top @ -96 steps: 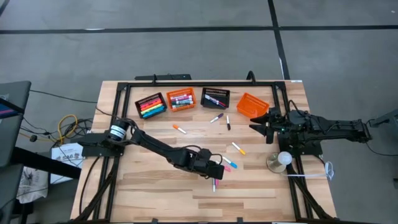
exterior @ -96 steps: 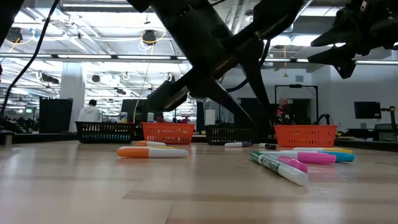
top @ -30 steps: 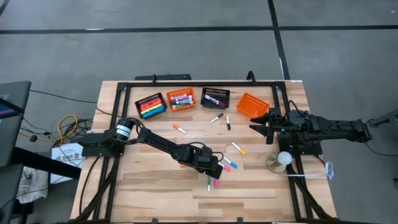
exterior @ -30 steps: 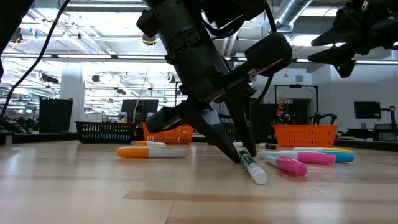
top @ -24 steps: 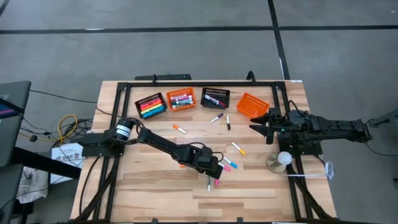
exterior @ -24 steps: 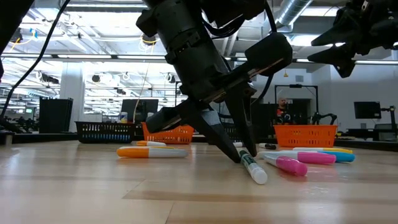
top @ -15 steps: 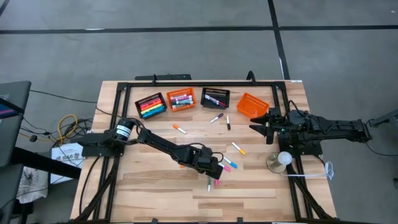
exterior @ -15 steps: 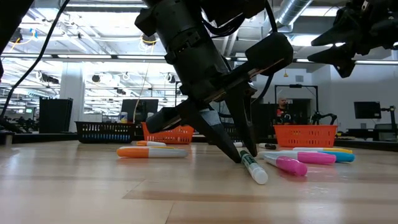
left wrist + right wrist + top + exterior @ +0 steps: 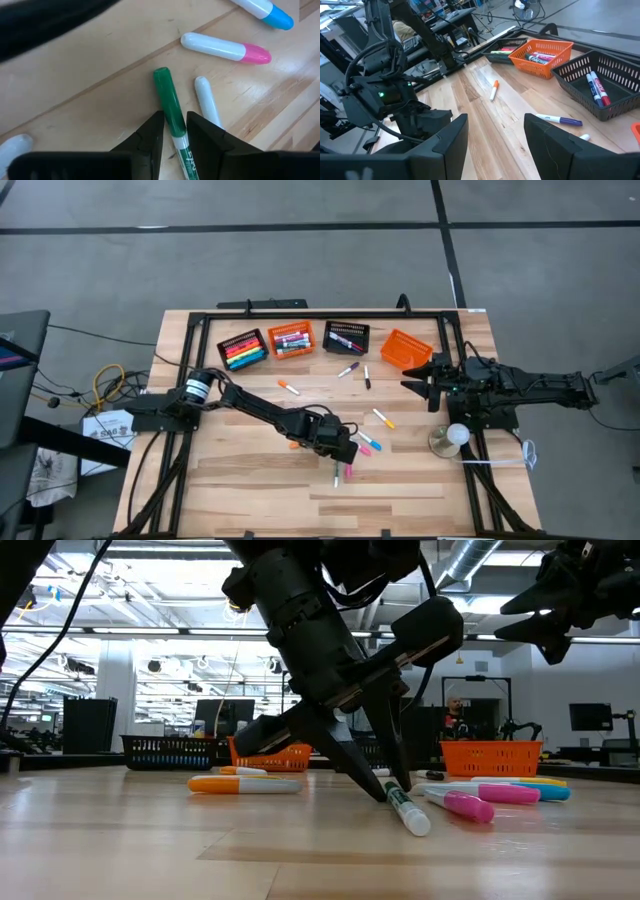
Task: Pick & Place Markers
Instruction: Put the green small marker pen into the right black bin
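- Left hand [image 9: 174, 121] is down at the bench [image 9: 250, 480], its two fingers part open around a green-capped marker [image 9: 170, 111] whose far end rests on the wood.
- Just beyond its fingertips lie a pink-capped marker [image 9: 226, 48] and a blue-capped marker [image 9: 265, 10].
- Farther off, the baskets [image 9: 292, 340] hold more markers.
- Right hand [image 9: 415, 376], fingers spread and empty, waits near the orange basket [image 9: 404, 348].

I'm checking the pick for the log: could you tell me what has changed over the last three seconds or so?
The left gripper came down from above the table and settled around the green-capped marker, which has swung round and now lies between its fingers. The pink-capped marker beside it shifted slightly. The right gripper and the baskets stayed put.
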Available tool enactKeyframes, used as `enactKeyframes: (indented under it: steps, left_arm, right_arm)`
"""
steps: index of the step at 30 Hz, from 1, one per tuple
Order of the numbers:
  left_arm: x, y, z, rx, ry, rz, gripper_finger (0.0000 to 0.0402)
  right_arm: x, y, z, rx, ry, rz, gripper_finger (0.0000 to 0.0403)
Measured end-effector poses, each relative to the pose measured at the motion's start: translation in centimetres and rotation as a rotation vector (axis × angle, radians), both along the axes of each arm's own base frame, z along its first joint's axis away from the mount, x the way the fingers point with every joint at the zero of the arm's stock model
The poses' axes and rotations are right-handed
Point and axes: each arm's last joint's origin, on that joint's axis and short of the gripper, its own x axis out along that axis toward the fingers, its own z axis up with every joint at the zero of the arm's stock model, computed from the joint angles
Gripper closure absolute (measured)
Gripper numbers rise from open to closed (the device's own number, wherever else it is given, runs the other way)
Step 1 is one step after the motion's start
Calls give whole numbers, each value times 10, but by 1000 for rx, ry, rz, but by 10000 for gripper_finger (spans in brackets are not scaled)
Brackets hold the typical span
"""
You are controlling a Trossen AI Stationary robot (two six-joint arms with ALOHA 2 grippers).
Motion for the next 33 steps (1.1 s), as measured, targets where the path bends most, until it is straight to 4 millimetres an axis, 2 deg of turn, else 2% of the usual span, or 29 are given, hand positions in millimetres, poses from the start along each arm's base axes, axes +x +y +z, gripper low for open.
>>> enactKeyframes:
  steps: [7, 18, 27, 33]
  left_arm:
    - [0, 11, -4, -32, 24, 18, 319]
    - [5, 40, -5, -37, 40, 76, 363]
    - [6, 46, -3, -12, 26, 97, 362]
    - [4, 50, 10, 54, -4, 132, 361]
  right_arm:
    - [0, 0, 0, 0, 0, 0, 219]
    - [0, 0, 0, 1, 0, 0, 219]
    - [0, 0, 0, 1, 0, 0, 219]
    - [0, 0, 0, 1, 0, 0, 219]
